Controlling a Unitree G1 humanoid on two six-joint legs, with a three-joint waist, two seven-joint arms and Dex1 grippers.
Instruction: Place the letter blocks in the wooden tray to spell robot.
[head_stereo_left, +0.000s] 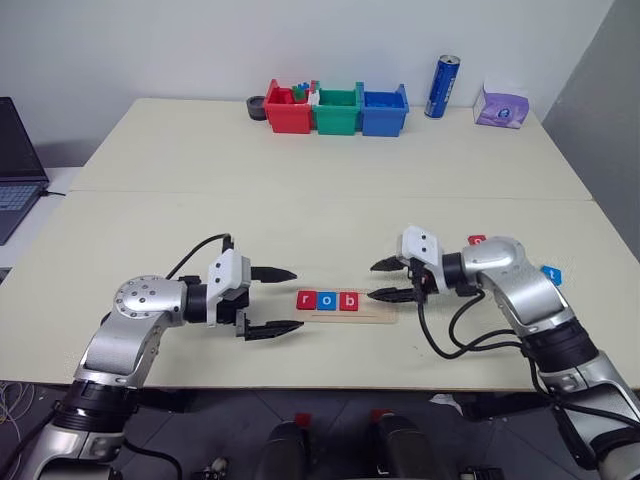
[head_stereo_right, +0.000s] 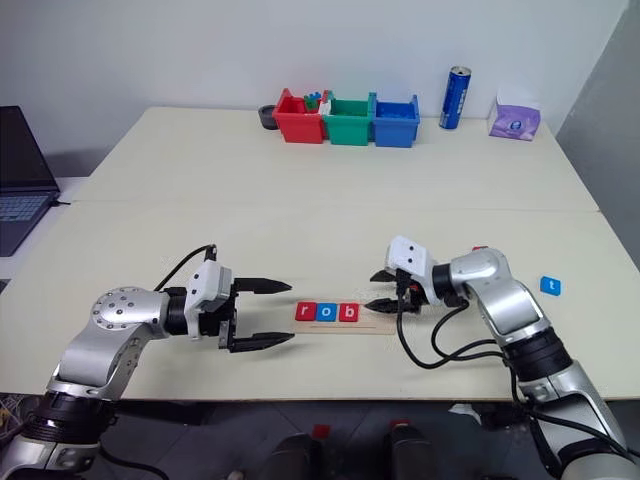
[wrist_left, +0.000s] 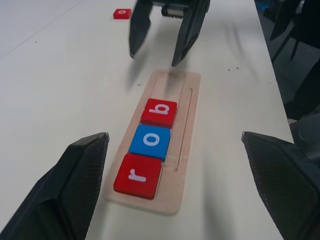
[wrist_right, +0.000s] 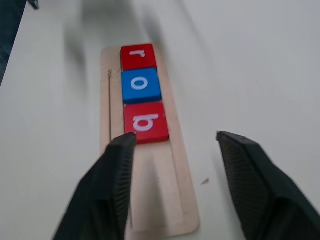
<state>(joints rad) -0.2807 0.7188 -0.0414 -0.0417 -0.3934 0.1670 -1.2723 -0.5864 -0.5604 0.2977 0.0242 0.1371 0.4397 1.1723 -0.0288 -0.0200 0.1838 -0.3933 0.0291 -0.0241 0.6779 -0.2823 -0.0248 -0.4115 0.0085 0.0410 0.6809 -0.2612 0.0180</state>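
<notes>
Wooden tray (head_stereo_left: 348, 314): I see it lying flat on the surface (head_stereo_left: 300, 160) between my two end effectors, long axis running left to right.
Tiles in tray: red r (head_stereo_left: 305, 299), blue o (head_stereo_left: 326, 300), red b (head_stereo_left: 348, 301), touching side by side at the tray's left end; the right part of the groove is bare.
Left end effector (head_stereo_left: 283, 300): fingers wide apart, holding nothing, just off the tray's left end, pointing at it.
Right end effector (head_stereo_left: 385, 280): fingers apart, nothing between them, hovering at the tray's bare right end.
Loose tiles: a red one (head_stereo_left: 477, 240) behind my right arm, a blue t (head_stereo_left: 551, 273) well to the right.
</notes>
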